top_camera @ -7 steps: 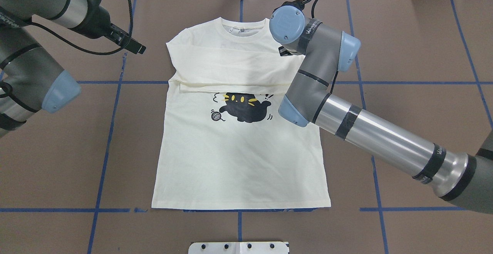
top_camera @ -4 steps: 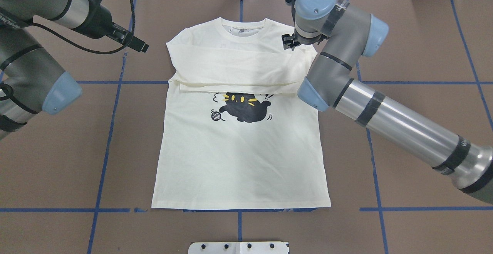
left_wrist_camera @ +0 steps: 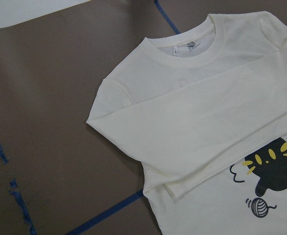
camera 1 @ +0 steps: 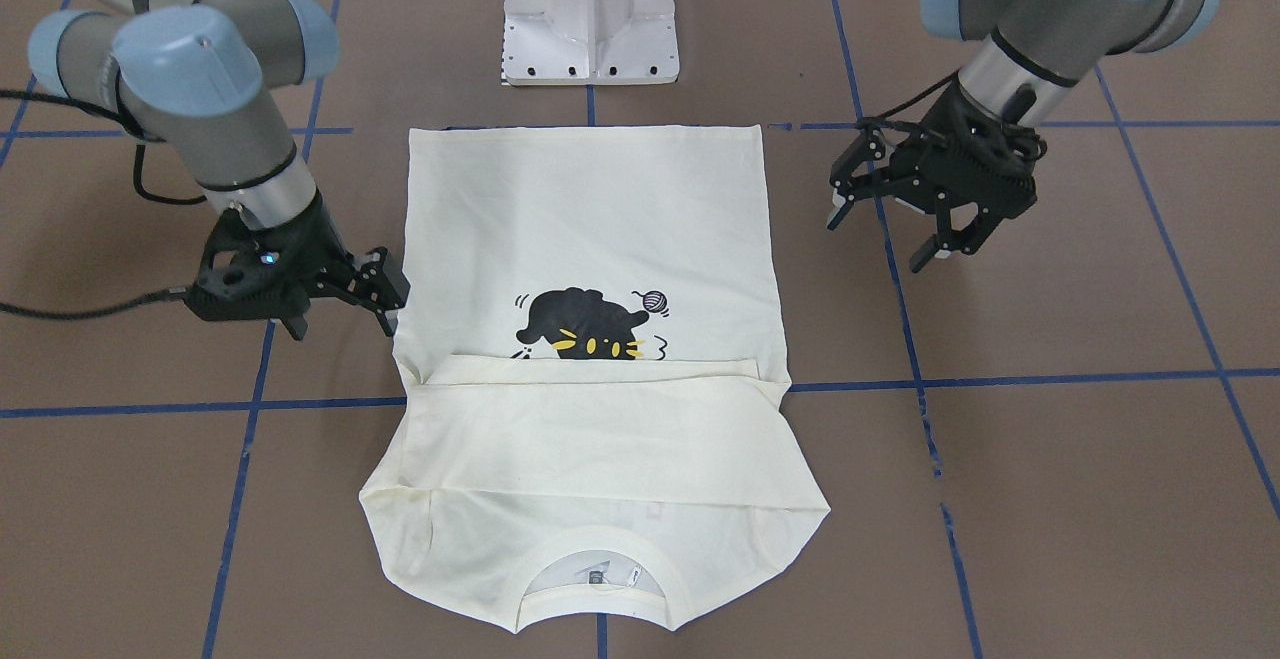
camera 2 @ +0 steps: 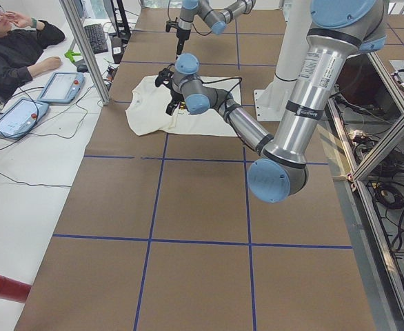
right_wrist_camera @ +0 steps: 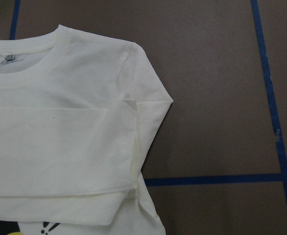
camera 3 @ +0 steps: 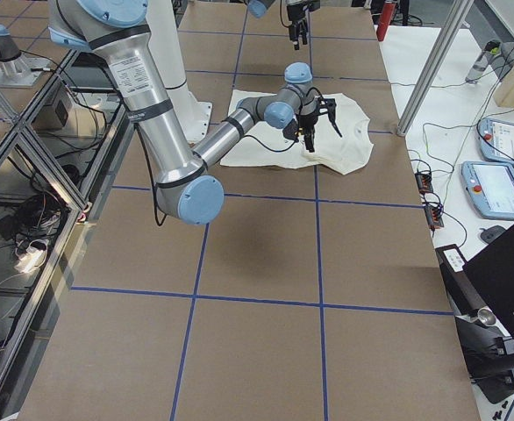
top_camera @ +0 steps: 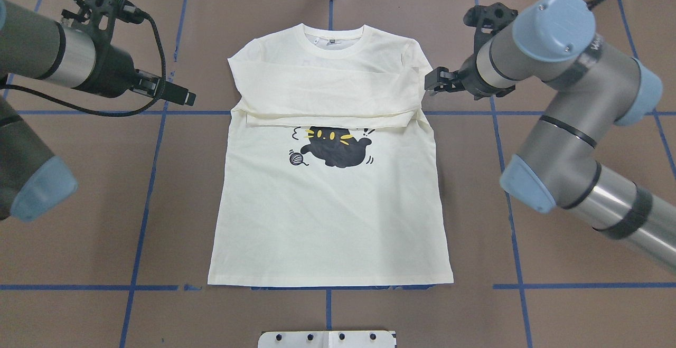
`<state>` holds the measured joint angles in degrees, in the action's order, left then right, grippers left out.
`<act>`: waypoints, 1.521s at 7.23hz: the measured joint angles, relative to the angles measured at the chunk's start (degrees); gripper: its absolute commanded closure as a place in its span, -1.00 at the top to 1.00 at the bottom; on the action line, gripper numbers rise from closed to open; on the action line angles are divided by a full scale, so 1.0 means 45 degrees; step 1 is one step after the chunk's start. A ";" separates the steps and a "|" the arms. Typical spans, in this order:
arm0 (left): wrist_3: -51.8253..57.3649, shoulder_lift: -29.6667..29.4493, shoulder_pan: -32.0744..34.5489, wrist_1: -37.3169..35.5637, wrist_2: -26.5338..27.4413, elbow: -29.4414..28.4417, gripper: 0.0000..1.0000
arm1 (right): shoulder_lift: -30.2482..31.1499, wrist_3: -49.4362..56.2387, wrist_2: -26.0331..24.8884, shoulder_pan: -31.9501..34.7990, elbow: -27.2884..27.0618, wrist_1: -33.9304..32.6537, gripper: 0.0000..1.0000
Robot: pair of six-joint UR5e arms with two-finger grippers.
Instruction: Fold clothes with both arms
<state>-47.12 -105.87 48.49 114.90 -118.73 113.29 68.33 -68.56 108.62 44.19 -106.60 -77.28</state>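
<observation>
The cream shirt [top_camera: 327, 216] lies flat on the brown table, collar away from the robot. Both sleeves are folded across the chest in a band [top_camera: 322, 92] that covers the top of the black cat print [top_camera: 335, 147]. My left gripper [top_camera: 182, 94] hangs open beside the shirt's left shoulder, apart from the cloth; its spread fingers show in the front-facing view [camera 1: 880, 239]. My right gripper [camera 1: 345, 317] is open just off the shirt's right edge [top_camera: 432, 81], holding nothing. The wrist views show the shoulder folds [left_wrist_camera: 207, 112] [right_wrist_camera: 60, 122] but no fingers.
The white pedestal base [camera 1: 590, 9] stands at the robot's edge of the table. Blue tape lines [top_camera: 153, 179] cross the brown surface. A person [camera 2: 9, 41] sits at a side desk with tablets [camera 2: 61, 86]. A red cylinder [camera 2: 2, 286] lies at the table's left end.
My right arm has swung out from over the shirt's right shoulder to just beyond its right edge. My left gripper has drifted a little toward the robot. The shirt has not moved.
</observation>
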 measured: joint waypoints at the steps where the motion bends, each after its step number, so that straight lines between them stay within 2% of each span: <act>1: -0.1879 0.0549 -0.1056 0.0247 0.0920 0.0815 0.87 | 0.1440 -0.1747 -0.0153 -0.0605 -0.1123 0.1380 0.93; 2: -0.3753 0.0963 -0.2309 0.0733 0.2130 0.1229 0.53 | 0.2801 -0.3321 -0.0788 -0.1441 -0.1846 0.2912 0.90; 3: -0.5493 0.1333 -0.3535 0.1215 0.3307 0.1403 0.43 | 0.3997 -0.4866 -0.2117 -0.2729 -0.2605 0.3801 0.77; 5: -0.8487 0.1881 -0.6099 0.1578 0.5772 0.1444 0.42 | 0.5606 -0.7665 -0.4909 -0.5557 -0.3679 0.4250 0.67; 6: -0.9367 0.2336 -0.7270 0.1616 0.6812 0.1401 0.40 | 0.5927 -0.8555 -0.5820 -0.6500 -0.3844 0.4253 0.72; 8: -1.0159 0.2901 -0.8702 0.1581 0.7928 0.1148 0.18 | 0.6085 -0.9205 -0.6653 -0.7369 -0.3919 0.4245 0.75; 11: -1.0359 0.3069 -0.9428 0.1558 0.8500 0.0652 0.13 | 0.6103 -0.9293 -0.7129 -0.7790 -0.3928 0.4244 0.77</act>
<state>-93.73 -92.06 6.06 121.91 -80.47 116.22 95.80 -110.38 76.54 9.14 -124.27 -58.18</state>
